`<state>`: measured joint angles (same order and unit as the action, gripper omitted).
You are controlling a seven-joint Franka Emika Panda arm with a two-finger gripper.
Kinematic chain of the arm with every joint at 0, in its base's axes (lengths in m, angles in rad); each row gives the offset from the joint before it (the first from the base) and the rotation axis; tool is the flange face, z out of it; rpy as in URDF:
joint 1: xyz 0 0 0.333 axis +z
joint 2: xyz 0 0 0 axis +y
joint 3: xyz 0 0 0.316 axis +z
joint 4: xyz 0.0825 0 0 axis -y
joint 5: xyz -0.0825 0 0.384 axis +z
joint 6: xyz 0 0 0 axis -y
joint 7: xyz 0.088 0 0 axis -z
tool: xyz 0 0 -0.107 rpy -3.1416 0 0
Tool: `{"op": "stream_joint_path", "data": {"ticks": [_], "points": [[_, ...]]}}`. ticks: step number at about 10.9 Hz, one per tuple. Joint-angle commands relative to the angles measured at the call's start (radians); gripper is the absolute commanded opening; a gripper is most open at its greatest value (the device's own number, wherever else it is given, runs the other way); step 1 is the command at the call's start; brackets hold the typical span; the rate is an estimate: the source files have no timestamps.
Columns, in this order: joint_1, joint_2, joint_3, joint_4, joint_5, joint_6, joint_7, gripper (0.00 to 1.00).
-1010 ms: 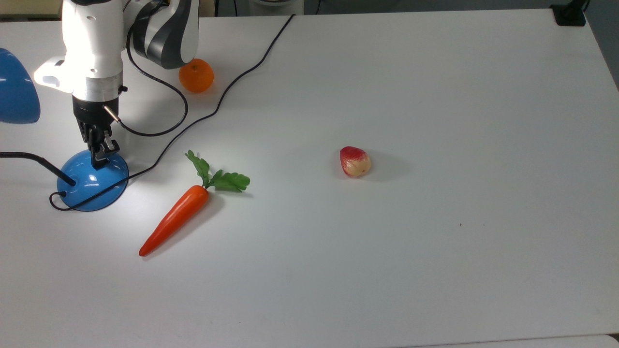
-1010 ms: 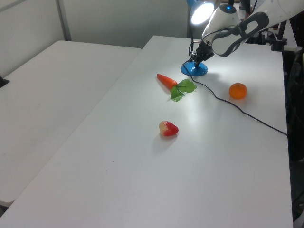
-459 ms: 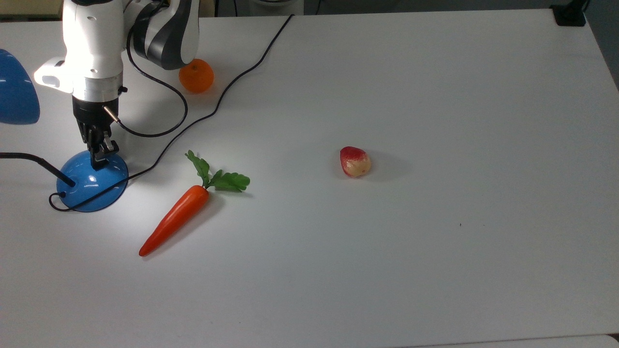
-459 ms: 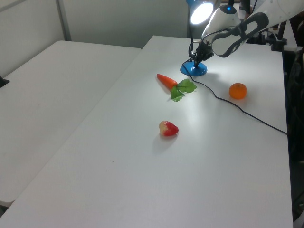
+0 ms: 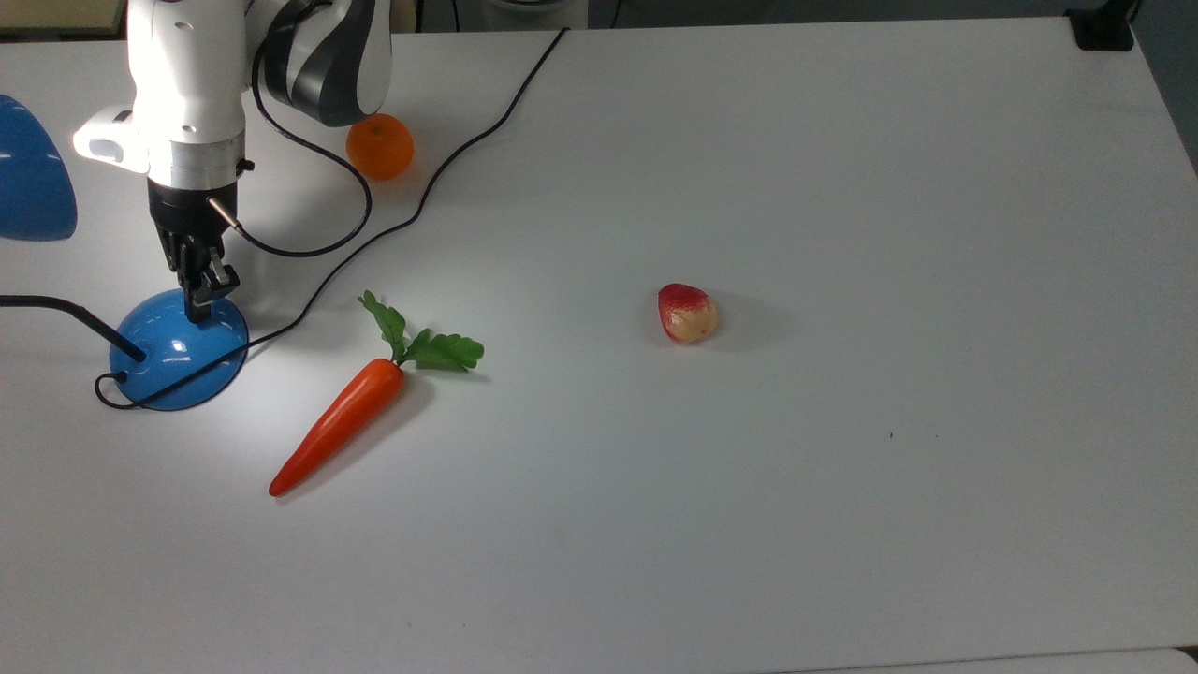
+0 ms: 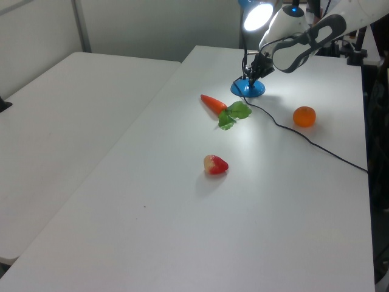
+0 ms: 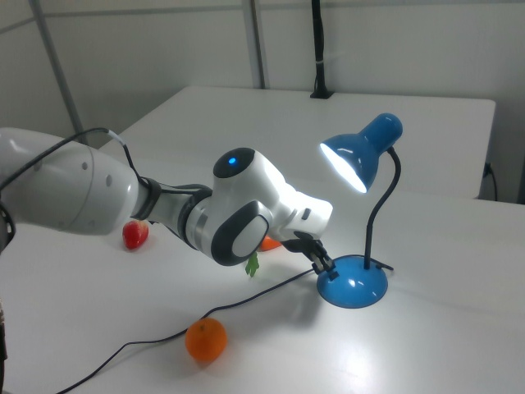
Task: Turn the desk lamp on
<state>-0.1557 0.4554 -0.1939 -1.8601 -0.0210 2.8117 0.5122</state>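
Note:
The blue desk lamp is lit, throwing bright light on the table around it. Its dome base sits at the top view's left, with the thin black neck running off to the blue shade. In the right view the shade glows above the base. My gripper is shut, fingertips pointing down at the base's far rim, touching it or just above it. It also shows in the left view and the right view. The switch is hidden by the fingers.
A toy carrot lies just right of the base in the top view. An orange sits behind it beside my arm. A red-and-cream fruit lies mid-table. The lamp's black cord runs to the far edge.
My gripper has shifted slightly toward the top view's right at the base's rim. The lamp is lit in all frames.

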Motion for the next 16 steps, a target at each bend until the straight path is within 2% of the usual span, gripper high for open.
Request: {"op": "stream_joint_path", "data": {"ticks": [1,3,5,7,9,10,11,13,16], "points": [[0.025,-0.159,0.016,-0.080,0.006,-0.195,-0.070,0.00],[0.056,-0.222,0.016,-0.080,0.004,-0.341,-0.141,0.00],[0.091,-0.279,0.016,-0.079,0.006,-0.485,-0.230,0.10],[0.119,-0.337,0.016,-0.074,0.004,-0.625,-0.329,0.34],[0.130,-0.404,0.016,-0.068,0.006,-0.765,-0.449,0.67],[0.130,-0.446,0.016,-0.068,0.007,-0.825,-0.515,0.90],[0.130,-0.484,0.014,-0.068,0.009,-0.884,-0.576,1.00],[0.130,-0.547,-0.002,-0.068,0.018,-0.983,-0.639,1.00],[0.128,-0.575,-0.006,-0.065,0.019,-1.055,-0.643,1.00]]}}
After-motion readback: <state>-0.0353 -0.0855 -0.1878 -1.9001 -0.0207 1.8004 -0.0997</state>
